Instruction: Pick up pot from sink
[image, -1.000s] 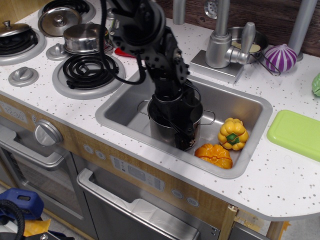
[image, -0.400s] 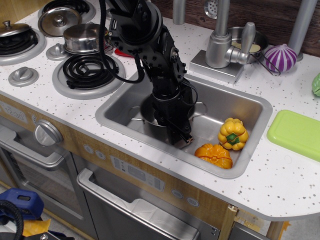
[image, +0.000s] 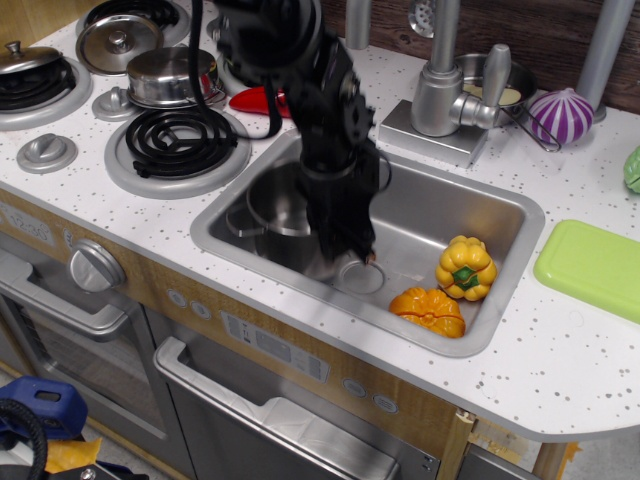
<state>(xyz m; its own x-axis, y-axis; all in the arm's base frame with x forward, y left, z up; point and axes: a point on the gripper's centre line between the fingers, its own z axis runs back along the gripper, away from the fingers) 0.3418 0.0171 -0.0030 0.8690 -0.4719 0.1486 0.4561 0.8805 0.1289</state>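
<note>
Pot (image: 272, 205) now further left than second ago, at sink's (image: 500, 215) left wall, drain uncovered. Lift not started. Gripper (image: 345, 245) reaches down beside pot; black arm hides fingers, cannot tell if they hold pot. Pot's right side hidden too.
</note>
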